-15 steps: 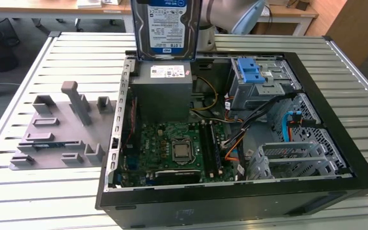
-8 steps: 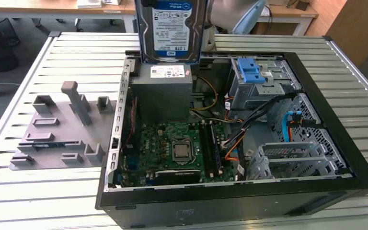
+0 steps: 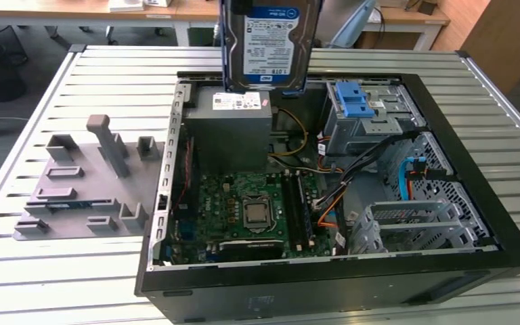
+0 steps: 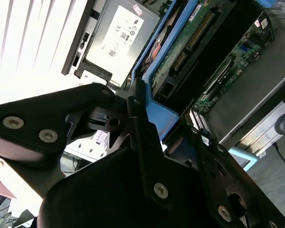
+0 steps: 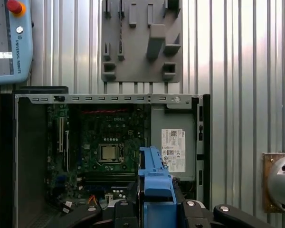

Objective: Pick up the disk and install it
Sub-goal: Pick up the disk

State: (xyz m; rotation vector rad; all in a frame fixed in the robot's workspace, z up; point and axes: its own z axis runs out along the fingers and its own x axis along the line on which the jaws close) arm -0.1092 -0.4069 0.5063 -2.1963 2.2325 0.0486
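Disk (image 3: 269,44) shiny metal w/ blue plastic bracket (image 5: 156,187); table (image 3: 106,74) ribbed matt metal

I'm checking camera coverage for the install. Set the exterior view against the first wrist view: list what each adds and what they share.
The exterior view adds the labelled face of the disk, held upright above the open case, and the drive cage with its blue latch. The first wrist view adds the gripper closed on the disk's blue carrier, seen edge-on, and a teach pendant with a red button. Shared: the motherboard, the power supply, the grey fixture plate and the slatted table.
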